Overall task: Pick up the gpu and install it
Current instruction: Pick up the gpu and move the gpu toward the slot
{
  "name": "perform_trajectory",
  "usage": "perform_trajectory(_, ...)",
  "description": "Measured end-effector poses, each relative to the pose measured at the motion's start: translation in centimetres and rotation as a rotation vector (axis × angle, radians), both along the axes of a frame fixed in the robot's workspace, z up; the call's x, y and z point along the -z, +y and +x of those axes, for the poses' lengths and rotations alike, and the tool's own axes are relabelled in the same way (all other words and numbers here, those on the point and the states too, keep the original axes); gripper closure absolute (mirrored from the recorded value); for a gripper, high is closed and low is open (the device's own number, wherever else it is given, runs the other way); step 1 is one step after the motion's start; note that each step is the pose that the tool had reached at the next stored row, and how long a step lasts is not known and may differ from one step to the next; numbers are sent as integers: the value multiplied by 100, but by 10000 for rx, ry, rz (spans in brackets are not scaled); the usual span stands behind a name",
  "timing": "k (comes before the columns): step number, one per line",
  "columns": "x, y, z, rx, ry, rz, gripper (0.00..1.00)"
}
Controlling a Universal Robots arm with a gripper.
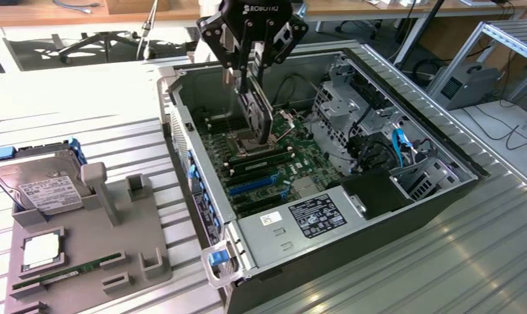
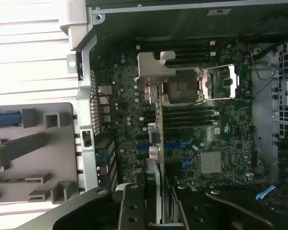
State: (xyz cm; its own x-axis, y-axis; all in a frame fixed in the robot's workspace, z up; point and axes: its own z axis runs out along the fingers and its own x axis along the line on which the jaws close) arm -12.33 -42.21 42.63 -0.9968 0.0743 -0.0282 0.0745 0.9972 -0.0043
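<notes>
My gripper (image 1: 253,70) hangs over the open computer case (image 1: 183,134), its fingers (image 2: 130,207) drawn partway together and clamped on the upper long edge of the gpu (image 1: 258,121). The card hangs upright from my grip, thin edge toward me, reaching down inside the case toward the motherboard (image 1: 291,165). Looking down along it from my wrist, I see the gpu (image 2: 158,125) edge-on, with its silver bracket (image 2: 156,64) at the far end. From above, that end appears just beside the processor socket (image 2: 182,86), on the side nearer the case's rear wall. The bracket end hangs well above the board. The blue slots (image 2: 180,143) lie beside the card's edge, and nothing of the card is seated in them. Well off to the exterior view's left, on the slatted table (image 1: 403,261), stands a grey holder (image 1: 98,248) with a hard drive (image 1: 41,186) leaning in it and a RAM stick (image 1: 67,271) lying along its near edge.
</notes>
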Motion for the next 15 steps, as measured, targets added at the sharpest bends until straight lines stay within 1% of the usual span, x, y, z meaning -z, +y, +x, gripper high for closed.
perform_trajectory(6, -1, 42, 153, 0, 1, -22, 73)
perform_trajectory(9, 0, 90, 296, -1, 0, -40, 73)
perform_trajectory(15, 0, 141, 435, -1, 1, -60, 73)
